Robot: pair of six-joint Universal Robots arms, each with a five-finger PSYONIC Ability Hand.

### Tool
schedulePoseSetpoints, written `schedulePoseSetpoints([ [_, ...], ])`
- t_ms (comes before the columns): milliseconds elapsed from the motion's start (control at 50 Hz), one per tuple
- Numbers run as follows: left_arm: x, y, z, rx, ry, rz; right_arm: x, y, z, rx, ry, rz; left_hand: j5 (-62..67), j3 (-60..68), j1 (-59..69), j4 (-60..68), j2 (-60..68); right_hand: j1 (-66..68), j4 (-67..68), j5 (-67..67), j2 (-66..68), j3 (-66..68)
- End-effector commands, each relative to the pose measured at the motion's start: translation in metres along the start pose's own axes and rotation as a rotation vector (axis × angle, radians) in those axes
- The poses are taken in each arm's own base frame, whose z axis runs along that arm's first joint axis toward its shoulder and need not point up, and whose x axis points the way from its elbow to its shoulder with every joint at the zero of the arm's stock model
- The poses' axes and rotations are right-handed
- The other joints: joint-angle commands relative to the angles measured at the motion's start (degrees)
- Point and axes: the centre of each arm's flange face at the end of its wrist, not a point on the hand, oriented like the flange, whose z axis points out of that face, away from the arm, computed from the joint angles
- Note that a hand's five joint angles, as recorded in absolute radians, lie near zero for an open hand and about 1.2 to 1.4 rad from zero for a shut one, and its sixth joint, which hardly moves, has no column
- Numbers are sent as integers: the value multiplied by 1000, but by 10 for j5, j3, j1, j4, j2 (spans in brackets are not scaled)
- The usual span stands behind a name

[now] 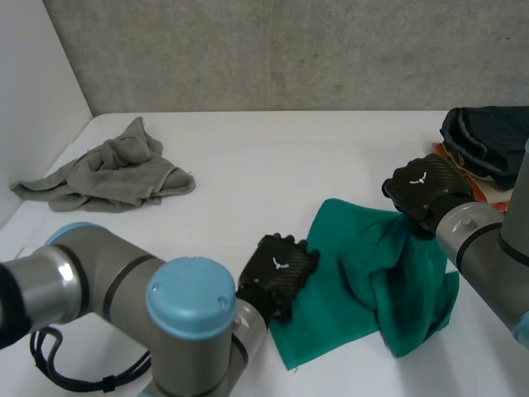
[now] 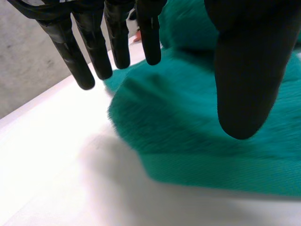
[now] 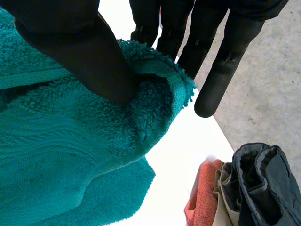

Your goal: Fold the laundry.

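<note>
R hand (image 3: 80,49) pinches towel (image 3: 70,146) corner, L hand (image 2: 244,70) open

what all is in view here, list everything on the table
teal towel: one, teal, rumpled at the table's front, between the hands
grey cloth: one, grey, crumpled at far left
clothes pile: one stack, dark blue over orange and beige, far right
table: one, white
left hand: one, black, fingers straight, at the towel's left edge
right hand: one, black, pinching a towel corner
</note>
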Motion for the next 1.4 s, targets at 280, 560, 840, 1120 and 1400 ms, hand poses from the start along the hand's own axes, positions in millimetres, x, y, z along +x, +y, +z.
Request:
schedulePoseSetpoints([
  [280, 40, 25, -15, -60, 142, 37, -4, 4, 0, -3, -7, 0, -64, -71, -68, -64, -68, 192, 115, 126, 128, 118],
  [560, 16, 28, 10, -58, 39, 20, -6, 5, 0, -6, -13, -1, -32, -39, -36, -32, -36, 192, 115, 126, 128, 118],
  [840, -11, 17, 28, -27, -63, 2, -8, 6, -1, -11, -19, -2, -18, -25, -22, -19, -23, 192, 115, 126, 128, 118],
  [1120, -19, 12, 38, 53, -98, -7, -10, 7, -1, -15, -26, -3, 250, 244, 246, 250, 246, 192, 115, 126, 128, 118],
  [1400, -54, -36, 18, 200, -198, -25, 11, 6, 2, -21, 37, -2, 575, 568, 571, 575, 571, 192, 115, 126, 128, 118],
])
